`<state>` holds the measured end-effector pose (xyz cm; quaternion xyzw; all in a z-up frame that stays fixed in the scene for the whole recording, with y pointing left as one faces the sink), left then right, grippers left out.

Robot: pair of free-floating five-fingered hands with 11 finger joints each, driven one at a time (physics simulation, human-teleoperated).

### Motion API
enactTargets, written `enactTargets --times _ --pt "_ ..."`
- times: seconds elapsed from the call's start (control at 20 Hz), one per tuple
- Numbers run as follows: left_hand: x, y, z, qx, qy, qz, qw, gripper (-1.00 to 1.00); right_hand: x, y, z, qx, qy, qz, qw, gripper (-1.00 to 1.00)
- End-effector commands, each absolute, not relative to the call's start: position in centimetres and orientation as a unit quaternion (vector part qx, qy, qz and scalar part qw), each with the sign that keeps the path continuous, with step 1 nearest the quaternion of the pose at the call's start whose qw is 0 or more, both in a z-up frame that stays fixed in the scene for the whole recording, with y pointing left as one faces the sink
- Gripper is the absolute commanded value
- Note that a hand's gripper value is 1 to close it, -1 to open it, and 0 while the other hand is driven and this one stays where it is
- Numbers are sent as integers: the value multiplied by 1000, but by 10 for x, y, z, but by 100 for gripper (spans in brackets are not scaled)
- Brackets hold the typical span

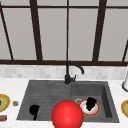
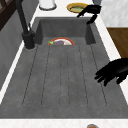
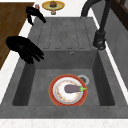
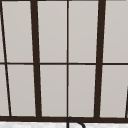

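Hands hover open-fingered: right hand (image 3: 23,48) above the plate (image 3: 55,96) with eggplant (image 3: 72,88), left hand (image 1: 34,110) idle over the drainboard (image 1: 42,96); a careful, level descent suits.

Sink (image 1: 45,92): drainboard left, basin right – plate (image 3: 53,96) with eggplant (image 3: 73,88) in basin, drain (image 3: 83,79) just behind. Faucet (image 1: 68,75) behind, centre. Left hand (image 1: 34,110) over drainboard, right hand (image 1: 90,103) over plate.

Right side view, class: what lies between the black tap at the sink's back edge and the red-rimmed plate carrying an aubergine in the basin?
In the right side view, between the black tap and the red-rimmed plate lie the basin's grey wall and the round metal drain beside the plate.
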<state>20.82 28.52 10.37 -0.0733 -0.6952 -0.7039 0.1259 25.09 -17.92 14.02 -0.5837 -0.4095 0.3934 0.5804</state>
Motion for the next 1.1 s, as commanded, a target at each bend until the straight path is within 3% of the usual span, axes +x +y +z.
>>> enactTargets --times 0.0,0.2,0.7,1.05 --pt "209 285 103 -73 -695 -704 126 -100 251 -179 140 -584 -409 393 580 0" --pt "206 283 113 -81 -690 -706 137 -100 245 -170 130 -549 -400 418 603 0" --pt "248 262 113 -66 -686 -705 169 -100 243 -168 125 -542 -397 420 609 0" --pt "245 261 114 -90 -683 -710 145 -100 243 -168 125 -542 -397 420 610 0"
